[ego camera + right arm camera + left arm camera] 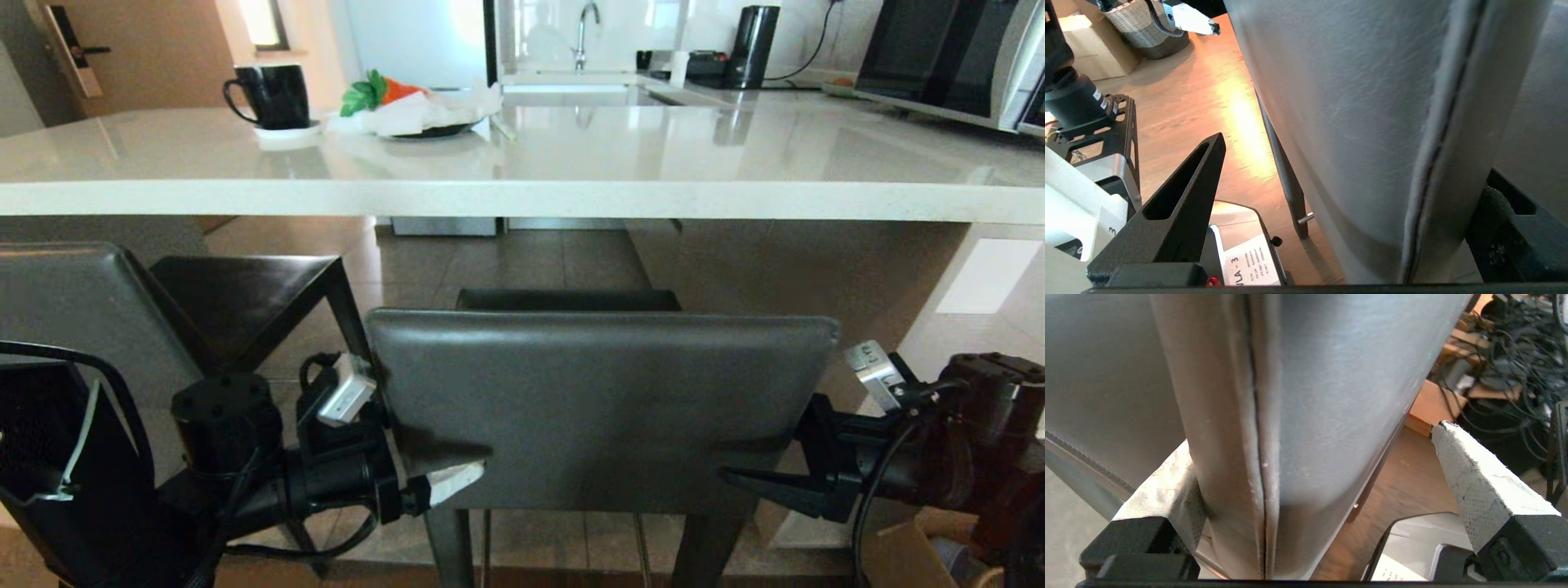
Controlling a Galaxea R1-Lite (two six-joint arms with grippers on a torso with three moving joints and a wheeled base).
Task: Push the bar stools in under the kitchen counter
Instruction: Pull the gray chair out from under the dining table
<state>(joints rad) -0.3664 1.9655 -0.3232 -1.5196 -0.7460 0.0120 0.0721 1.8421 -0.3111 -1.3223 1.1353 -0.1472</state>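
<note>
One bar stool fills the middle of the head view; its dark grey backrest [600, 408] faces me and its seat [567, 299] points under the kitchen counter [522, 198]. A second bar stool [82, 318] stands at the left, turned at an angle. My left gripper [441, 465] is open and straddles the middle backrest's left edge [1257, 416]; one white pad [1167, 486] lies against it and the other pad [1474, 486] stands apart. My right gripper [735, 457] is open and straddles the right edge [1437, 143], with its black finger [1184, 196] clear of the leather.
On the counter stand a black mug [273, 96], a plate with napkins and a carrot toy [416, 114], a black kettle [753, 45] and a microwave [947, 57]. A cardboard box [898, 555] sits on the floor at the right. Cables [1515, 355] lie behind me.
</note>
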